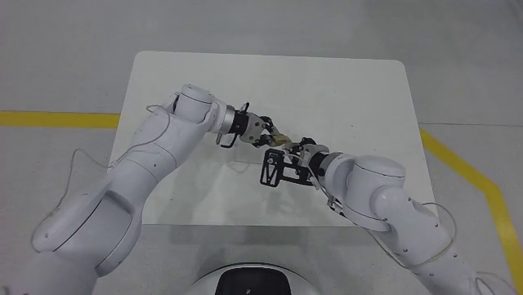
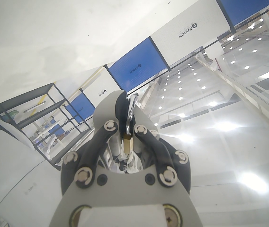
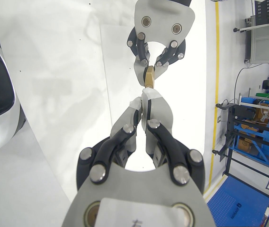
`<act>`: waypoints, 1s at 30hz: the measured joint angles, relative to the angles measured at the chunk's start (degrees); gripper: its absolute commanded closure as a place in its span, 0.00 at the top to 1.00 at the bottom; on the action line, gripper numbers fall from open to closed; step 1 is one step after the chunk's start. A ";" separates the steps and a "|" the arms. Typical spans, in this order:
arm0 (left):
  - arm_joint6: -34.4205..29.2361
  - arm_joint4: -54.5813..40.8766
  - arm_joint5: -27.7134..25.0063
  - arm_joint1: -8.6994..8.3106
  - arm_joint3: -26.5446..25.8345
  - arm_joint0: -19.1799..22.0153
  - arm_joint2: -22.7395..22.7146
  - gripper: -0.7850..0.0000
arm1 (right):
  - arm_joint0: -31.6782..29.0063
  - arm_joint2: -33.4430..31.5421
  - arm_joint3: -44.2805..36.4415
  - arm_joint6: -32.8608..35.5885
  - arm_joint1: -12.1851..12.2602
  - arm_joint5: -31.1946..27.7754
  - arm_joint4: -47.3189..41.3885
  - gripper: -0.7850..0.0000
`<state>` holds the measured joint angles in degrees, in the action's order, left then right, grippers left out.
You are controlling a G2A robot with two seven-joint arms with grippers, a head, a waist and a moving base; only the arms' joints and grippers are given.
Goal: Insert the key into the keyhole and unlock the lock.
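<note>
Got the left gripper (image 2: pixel 129 111) clamped on the brass lock (image 3: pixel 149 77) over the table's (image 1: pixel 359 91) middle, right gripper (image 3: pixel 145 99) pinched shut, tips touching the lock's end.

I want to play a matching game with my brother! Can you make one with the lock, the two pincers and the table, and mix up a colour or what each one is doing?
Things:
1. lock
2. left pincer
3. right pincer
4. table

Descriptions:
A. white
B. shut, tips very close to the lock's end
C. brass-coloured
D. shut on the lock, holding it up off the table

Pairs: 1-C, 2-D, 3-B, 4-A
</note>
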<state>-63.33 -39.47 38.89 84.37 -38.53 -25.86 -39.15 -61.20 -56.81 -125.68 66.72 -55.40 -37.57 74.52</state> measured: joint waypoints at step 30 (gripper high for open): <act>-3.16 0.18 -1.10 0.48 1.58 0.71 0.69 0.00 | 12.13 9.91 1.24 5.85 4.36 5.85 -7.95 0.00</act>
<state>-66.49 -39.29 37.79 84.85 -36.95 -25.15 -38.46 -49.08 -46.91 -124.44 72.57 -51.04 -31.72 66.57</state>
